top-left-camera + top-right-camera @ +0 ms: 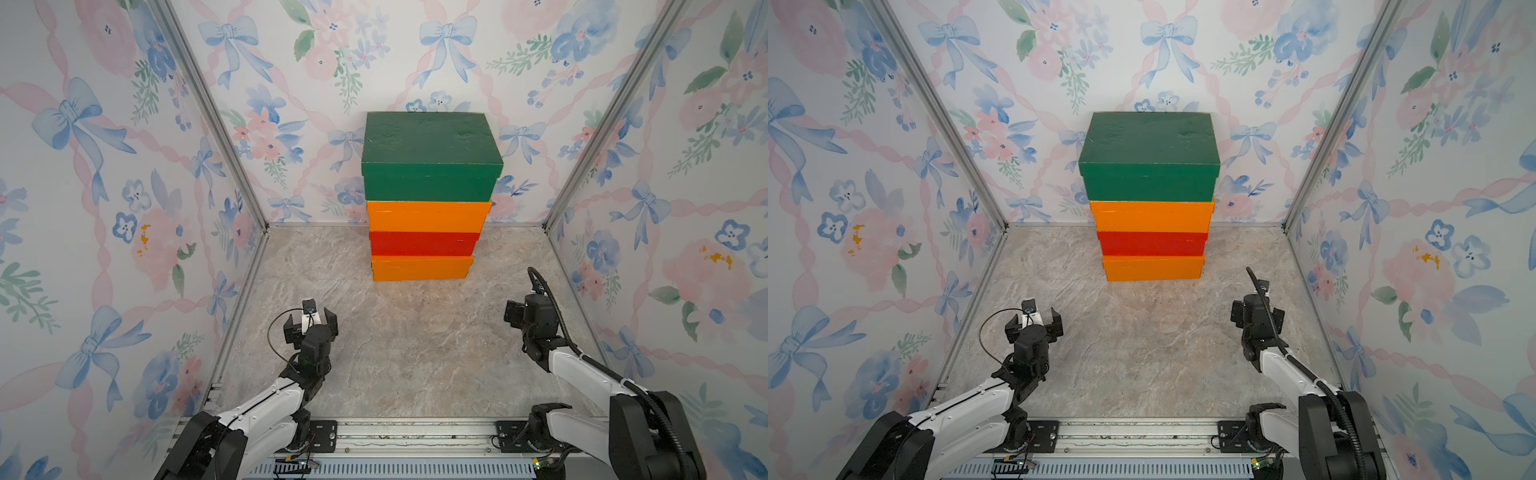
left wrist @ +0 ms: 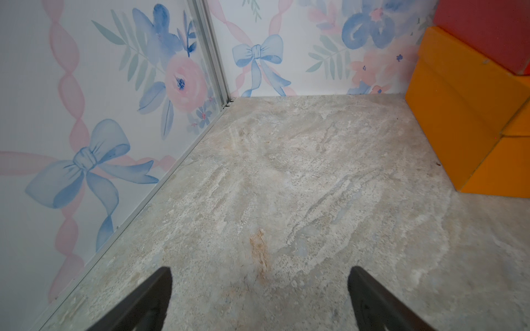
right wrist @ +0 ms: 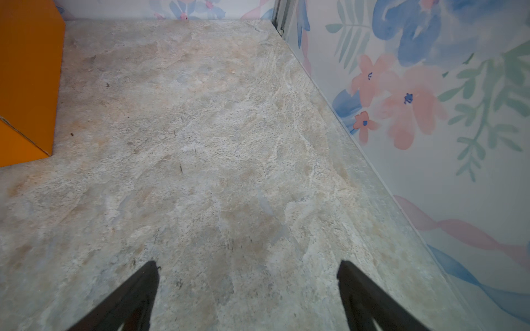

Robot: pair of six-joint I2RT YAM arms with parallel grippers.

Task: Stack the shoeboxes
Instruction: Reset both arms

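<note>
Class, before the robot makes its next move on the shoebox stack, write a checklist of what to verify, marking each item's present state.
1. All four in one pile: dark green shoebox on upper orange shoebox, on red shoebox, on lower orange shoebox: ok.
2. Left claw open, holding nothing: ok.
3. Right claw open, holding nothing: ok.
4. Both claws apart from the pile: ok.
5. Box edges flush all round: cannot tell from these angles.

Matt painted cardboard shoeboxes point(image 1: 428, 216), mottled stone-look tabletop point(image 1: 415, 353), bare metal frame posts point(image 1: 218, 124).
</note>
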